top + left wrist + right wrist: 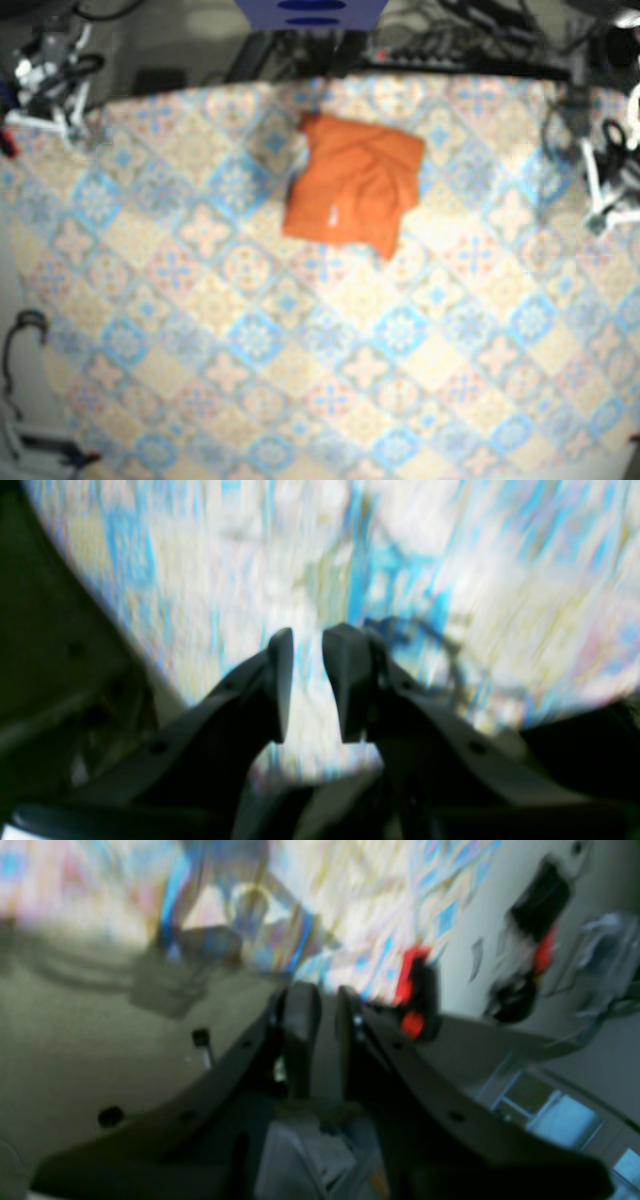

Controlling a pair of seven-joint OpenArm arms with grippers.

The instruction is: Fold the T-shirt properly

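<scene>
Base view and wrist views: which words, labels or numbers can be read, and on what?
None can be read.
On the folded orange T-shirt, a small white mark: too small and blurred to read.
On the blue panel at the top edge, dark marks: blurred, unreadable.

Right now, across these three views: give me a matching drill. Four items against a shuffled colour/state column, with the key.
Column 1
1. T-shirt
2. tablecloth
3. left gripper
4. right gripper

Column 2
A. blue-and-cream tile pattern
B. jaws apart, empty, only patterned cloth beyond
C. orange, folded into a squarish bundle
D. jaws narrowly apart, empty, red-and-black object close beside

Pairs: 1-C, 2-A, 3-B, 4-D
</scene>
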